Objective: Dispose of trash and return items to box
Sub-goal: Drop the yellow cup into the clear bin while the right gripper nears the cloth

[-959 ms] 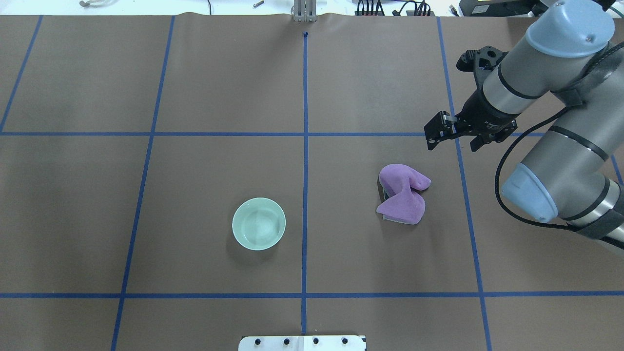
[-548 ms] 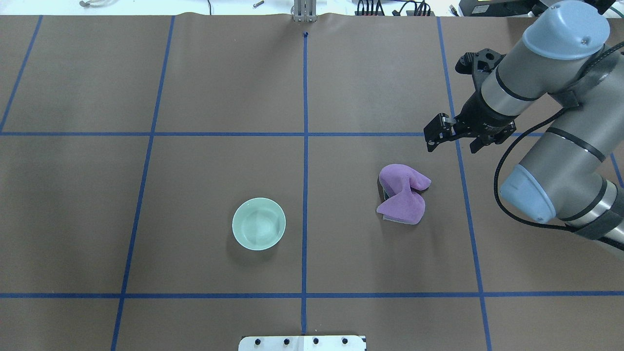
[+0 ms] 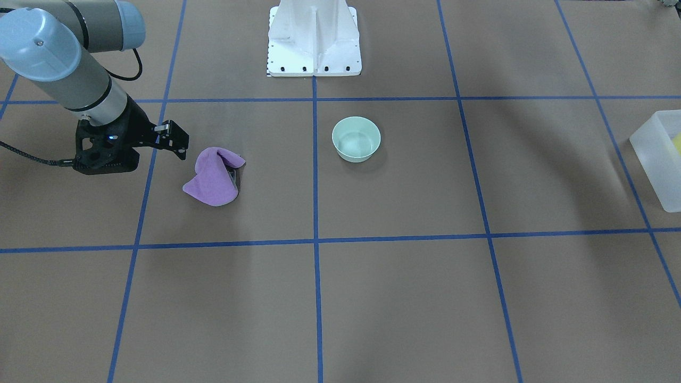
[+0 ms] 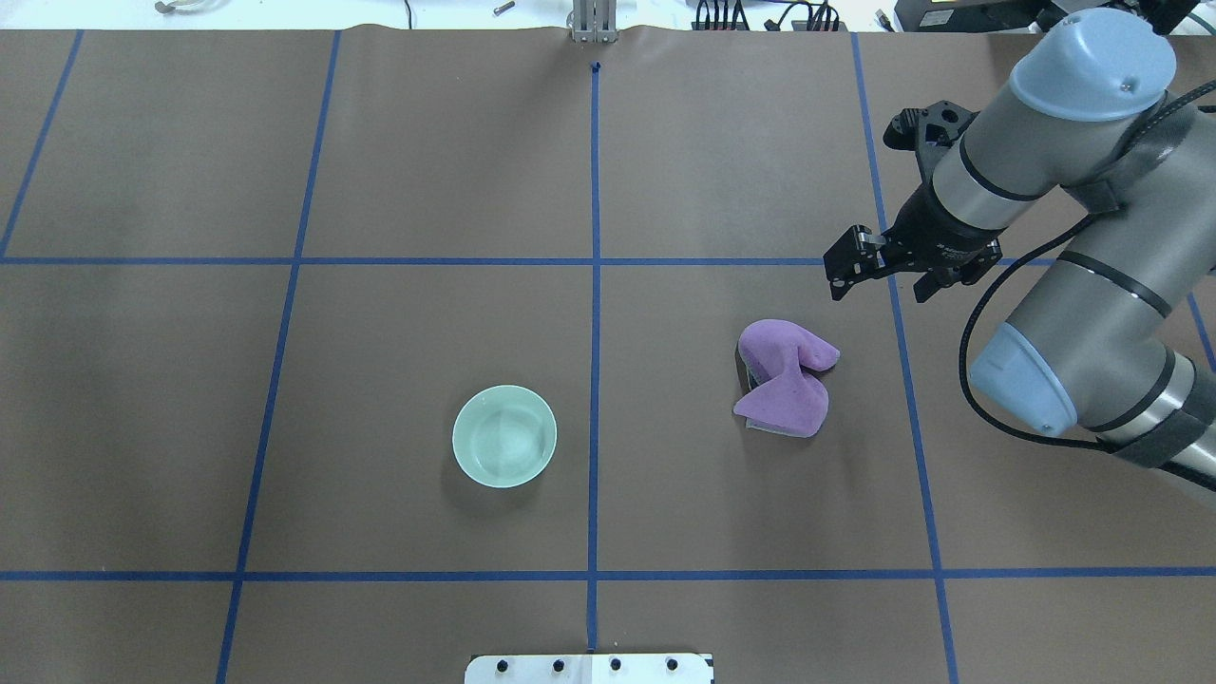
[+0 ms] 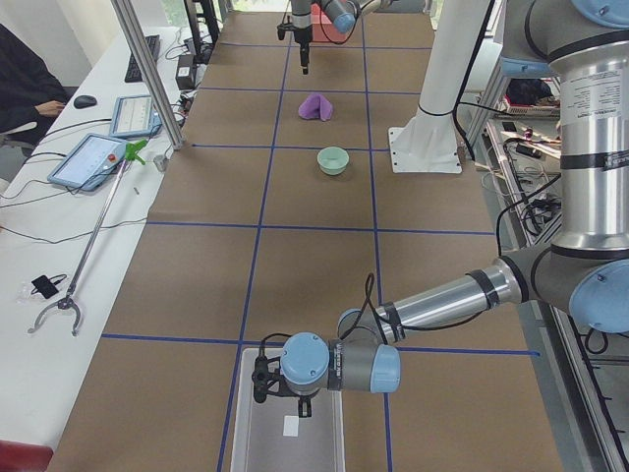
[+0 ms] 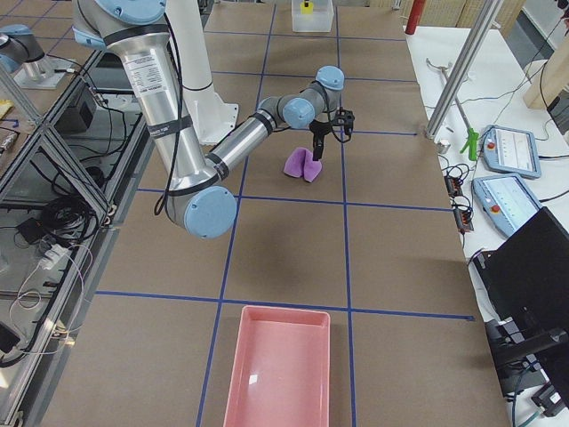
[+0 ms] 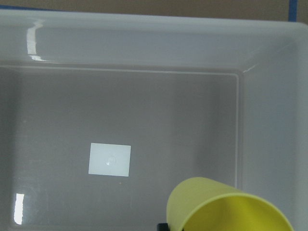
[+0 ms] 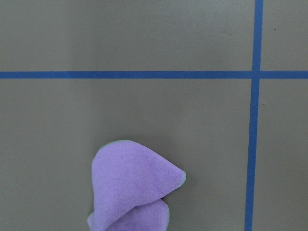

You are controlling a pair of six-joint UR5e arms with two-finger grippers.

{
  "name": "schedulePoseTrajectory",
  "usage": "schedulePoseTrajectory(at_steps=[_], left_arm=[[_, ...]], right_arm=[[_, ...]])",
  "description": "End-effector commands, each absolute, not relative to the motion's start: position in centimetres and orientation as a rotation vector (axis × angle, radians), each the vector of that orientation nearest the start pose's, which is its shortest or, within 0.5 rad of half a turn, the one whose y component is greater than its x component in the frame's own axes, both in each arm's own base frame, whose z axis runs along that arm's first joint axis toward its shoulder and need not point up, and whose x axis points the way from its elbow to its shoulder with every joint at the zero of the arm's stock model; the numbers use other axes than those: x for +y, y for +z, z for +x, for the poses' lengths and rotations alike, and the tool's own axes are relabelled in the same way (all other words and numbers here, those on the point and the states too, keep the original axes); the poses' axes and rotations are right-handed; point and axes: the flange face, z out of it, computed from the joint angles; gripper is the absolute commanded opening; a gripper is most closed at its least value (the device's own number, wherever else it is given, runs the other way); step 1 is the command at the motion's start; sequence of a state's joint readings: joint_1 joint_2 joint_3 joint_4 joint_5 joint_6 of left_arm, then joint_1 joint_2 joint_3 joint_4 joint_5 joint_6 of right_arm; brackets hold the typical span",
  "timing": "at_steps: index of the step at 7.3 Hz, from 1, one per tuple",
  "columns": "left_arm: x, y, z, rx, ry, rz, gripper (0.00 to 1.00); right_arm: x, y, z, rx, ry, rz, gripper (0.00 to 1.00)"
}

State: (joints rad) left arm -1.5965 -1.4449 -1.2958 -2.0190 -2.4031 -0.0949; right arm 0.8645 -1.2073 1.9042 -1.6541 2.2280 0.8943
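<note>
The pale mint-green bowl (image 4: 503, 436) stands upright and empty left of the centre line; it also shows in the front view (image 3: 356, 139). The frosted box (image 3: 657, 159) sits at the table's left end. The left wrist view looks into the box (image 7: 144, 43) with the yellow cup (image 7: 226, 207) close under the camera. My left gripper (image 5: 285, 388) hovers over the box; it is nearly shut. My right gripper (image 4: 883, 277) is open and empty, just beyond a crumpled purple cloth (image 4: 787, 380), apart from it.
The purple cloth (image 3: 213, 178) drapes over something dark at its edge. A pink tray (image 6: 280, 365) lies at the table's right end. The white robot pedestal (image 3: 314, 37) stands at the robot's side of the table. Operators' tablets (image 5: 98, 157) lie on a side bench.
My right arm has barely moved. Its gripper stays open beside the cloth. The bowl and cloth have not moved.
</note>
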Motion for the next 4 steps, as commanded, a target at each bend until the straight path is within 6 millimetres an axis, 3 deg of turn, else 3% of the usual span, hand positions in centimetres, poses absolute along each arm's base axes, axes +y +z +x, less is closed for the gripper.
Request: schedulePoseTrajectory(at_steps=[1, 4], left_arm=[[-41.2, 80.4, -7.0, 0.826, -0.062, 0.068, 0.99], [-45.0, 76.3, -7.2, 0.832, -0.026, 0.158, 0.99]], right_arm=[[-48.6, 31.5, -32.3, -0.866, -0.029, -0.047, 1.00], [-48.5, 31.9, -32.8, -0.860, -0.035, -0.056, 1.00]])
